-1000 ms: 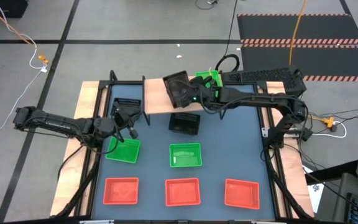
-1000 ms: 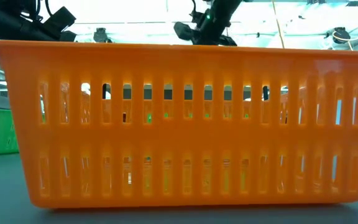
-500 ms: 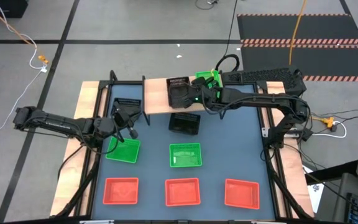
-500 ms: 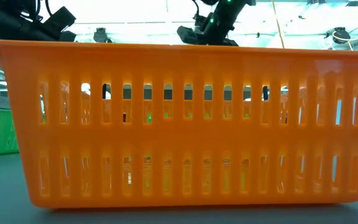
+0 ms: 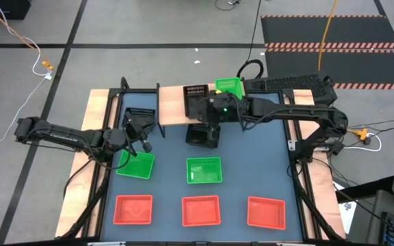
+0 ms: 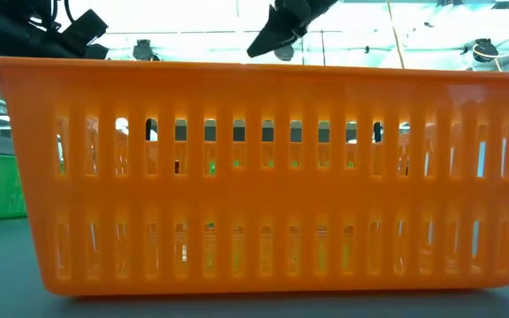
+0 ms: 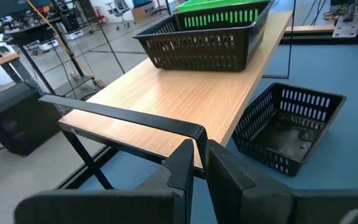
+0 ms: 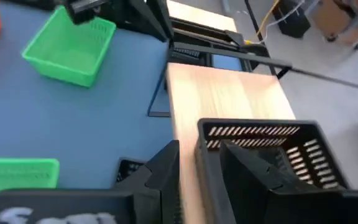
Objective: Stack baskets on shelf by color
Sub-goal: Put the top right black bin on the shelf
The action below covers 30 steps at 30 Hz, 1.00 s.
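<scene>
The shelf stands at the table's far edge. On it rest a black basket and, to its right, a green basket, each on its base. My right gripper is open at the black basket's near right corner; one finger is outside the wall and the other seems inside. My left gripper is part open and empty, hovering left of the shelf over the table's left part. The fingers point at the shelf. My right gripper straddles the black basket's wall at its near corner, slanting down from the table's right and near side. The basket sits level on the shelf. I cannot tell whether either finger touches the wall.
On the table are black baskets, green baskets and a near row of red baskets. One red basket fills the low view.
My right gripper has lowered the tilted black basket onto the shelf, where it now sits level beside the green one. The gripper has then let go and drawn slightly toward the table's near edge.
</scene>
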Tool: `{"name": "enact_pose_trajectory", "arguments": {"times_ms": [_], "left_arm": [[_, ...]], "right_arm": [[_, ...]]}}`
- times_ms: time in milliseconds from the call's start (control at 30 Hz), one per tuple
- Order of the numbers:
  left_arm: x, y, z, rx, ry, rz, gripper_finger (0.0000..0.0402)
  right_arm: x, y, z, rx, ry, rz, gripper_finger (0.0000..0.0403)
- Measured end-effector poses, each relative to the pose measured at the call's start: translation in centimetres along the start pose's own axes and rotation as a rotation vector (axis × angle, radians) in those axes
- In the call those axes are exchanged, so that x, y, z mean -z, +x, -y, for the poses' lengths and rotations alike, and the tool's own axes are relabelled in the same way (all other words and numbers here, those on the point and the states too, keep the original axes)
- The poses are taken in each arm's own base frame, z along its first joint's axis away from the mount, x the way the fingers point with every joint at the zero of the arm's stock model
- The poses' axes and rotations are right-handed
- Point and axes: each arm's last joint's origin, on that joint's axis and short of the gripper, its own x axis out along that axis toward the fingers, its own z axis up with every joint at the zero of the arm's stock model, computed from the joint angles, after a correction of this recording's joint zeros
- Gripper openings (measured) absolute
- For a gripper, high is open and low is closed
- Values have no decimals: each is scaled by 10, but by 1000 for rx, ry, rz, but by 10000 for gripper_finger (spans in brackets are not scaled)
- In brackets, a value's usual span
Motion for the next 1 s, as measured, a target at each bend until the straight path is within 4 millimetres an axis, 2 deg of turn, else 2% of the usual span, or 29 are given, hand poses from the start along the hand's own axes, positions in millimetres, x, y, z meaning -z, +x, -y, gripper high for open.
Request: {"name": "enact_pose_trajectory", "arguments": {"times_ms": [367, 533, 800, 1000], "left_arm": [[0, 0, 0, -1, 14, 0, 47], [0, 0, 0, -7, 14, 0, 47], [0, 0, 0, -8, 56, 0, 47], [0, 2, -3, -27, 92, -5, 47]], "right_arm": [[19, 31, 13, -55, -2, -71, 112], [23, 34, 19, -43, 14, -83, 106], [28, 34, 25, -104, 86, -96, 48], [31, 34, 32, -87, 120, -100, 9]]}}
